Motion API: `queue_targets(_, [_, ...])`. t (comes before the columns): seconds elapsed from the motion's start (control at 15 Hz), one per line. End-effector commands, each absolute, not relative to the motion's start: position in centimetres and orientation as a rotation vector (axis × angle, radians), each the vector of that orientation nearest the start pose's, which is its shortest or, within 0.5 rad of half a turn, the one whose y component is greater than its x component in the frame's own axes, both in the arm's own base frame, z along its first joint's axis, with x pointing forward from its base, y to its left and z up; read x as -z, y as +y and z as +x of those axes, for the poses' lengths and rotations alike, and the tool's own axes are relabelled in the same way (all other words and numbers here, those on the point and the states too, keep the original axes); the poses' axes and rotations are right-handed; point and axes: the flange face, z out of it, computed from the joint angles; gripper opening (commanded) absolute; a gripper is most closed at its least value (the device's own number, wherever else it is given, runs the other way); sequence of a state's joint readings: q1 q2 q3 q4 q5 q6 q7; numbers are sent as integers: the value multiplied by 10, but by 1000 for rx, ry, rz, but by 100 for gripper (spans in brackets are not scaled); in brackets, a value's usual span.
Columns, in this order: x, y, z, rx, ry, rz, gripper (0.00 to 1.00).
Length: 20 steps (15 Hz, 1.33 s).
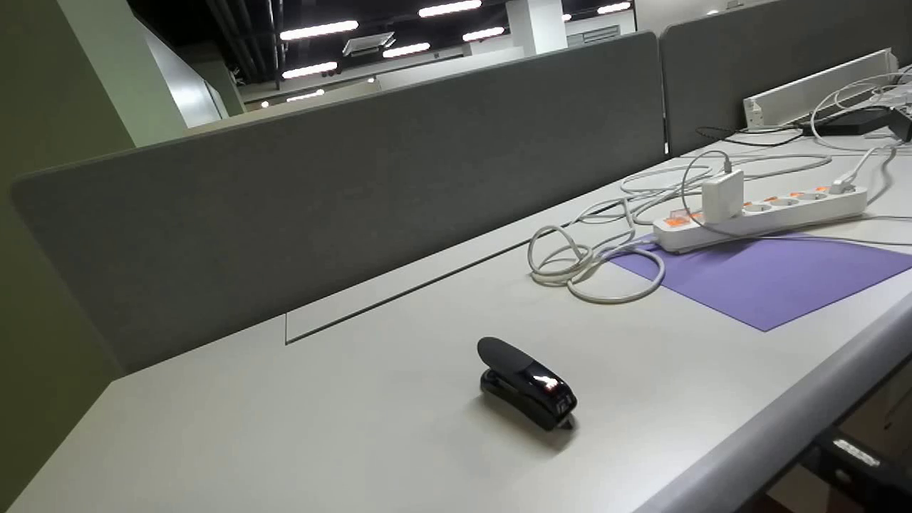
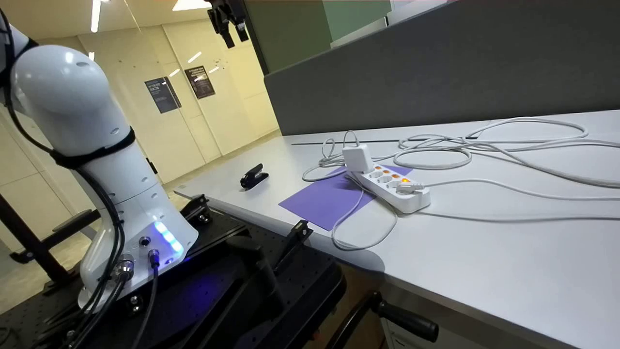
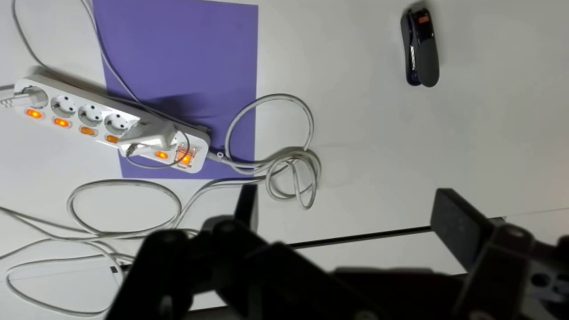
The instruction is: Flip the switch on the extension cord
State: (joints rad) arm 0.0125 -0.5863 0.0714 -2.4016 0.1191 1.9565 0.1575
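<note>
The extension cord is a white power strip (image 1: 798, 217) (image 2: 387, 193) (image 3: 101, 126) lying partly on a purple sheet. A row of small orange switches runs along it; in the wrist view some glow and some look dim. A larger lit orange switch (image 3: 185, 156) under a clear cover sits at the cable end. A white adapter (image 1: 723, 196) (image 2: 357, 159) (image 3: 149, 135) and a white plug (image 2: 409, 187) (image 3: 26, 100) are in its sockets. My gripper (image 2: 237, 41) (image 3: 348, 193) is open and empty, high above the desk and apart from the strip.
The purple sheet (image 1: 769, 278) (image 2: 315, 203) (image 3: 186, 44) lies under the strip. White cables (image 1: 616, 274) (image 2: 431, 150) (image 3: 293, 175) loop beside it. A black stapler (image 1: 527, 385) (image 2: 254, 177) (image 3: 420, 49) stands on the desk. A grey divider (image 1: 356, 192) (image 2: 436, 72) borders the desk.
</note>
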Motion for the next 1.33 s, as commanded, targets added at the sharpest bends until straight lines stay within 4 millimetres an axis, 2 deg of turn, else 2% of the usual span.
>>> queue_targets(0.0, [-535, 44, 387, 199, 182, -3040, 100])
queue_targets(0.67, [-535, 44, 387, 201, 182, -3040, 100])
queue_targets(0.73, [-534, 40, 390, 249, 195, -3055, 100])
queue_targets(1.0, [-508, 10, 408, 287, 186, -3007, 100])
queue_targets(1.27, [-470, -39, 417, 219, 251, -2994, 100])
